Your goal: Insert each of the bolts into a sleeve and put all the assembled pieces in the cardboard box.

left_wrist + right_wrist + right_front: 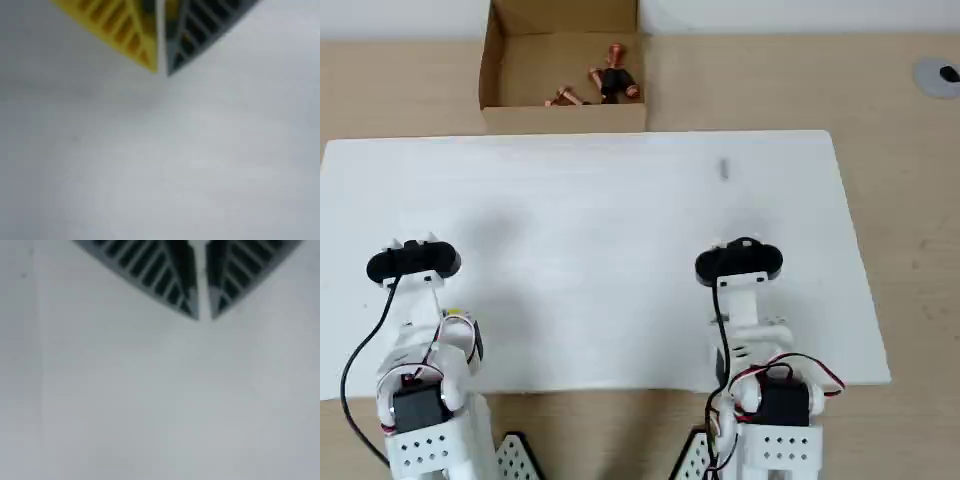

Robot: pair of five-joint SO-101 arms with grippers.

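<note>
A white board (600, 250) was spread over the table; behind it the cardboard box (495, 70) was set, open side up; the left gripper (161, 70) and right gripper (202, 315) were held low over the board, jaws closed on nothing; the copper assembled pieces (610, 82) were gathered inside the box, one laid crosswise, another pointed toward its far wall; the task was judged finished, with only a rest pose called for.
</note>
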